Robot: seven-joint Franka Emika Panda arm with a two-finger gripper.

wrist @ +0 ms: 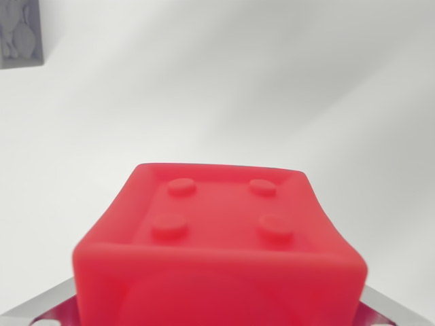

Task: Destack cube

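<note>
The red cube [221, 244], close up and slightly blurred, fills the lower middle of the wrist view, its recessed upper face bearing four round studs within a raised rim, well below-right of the grey object [22, 32] at the top-left corner.

Bare white surface [217, 88], grey fixture [20, 32] at corner: likely a lab.

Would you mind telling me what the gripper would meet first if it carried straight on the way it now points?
Most likely the pale surface, which is all that shows beyond the red cube already held between the fingers. The fingers are hardly visible, so depth is uncertain.
</note>
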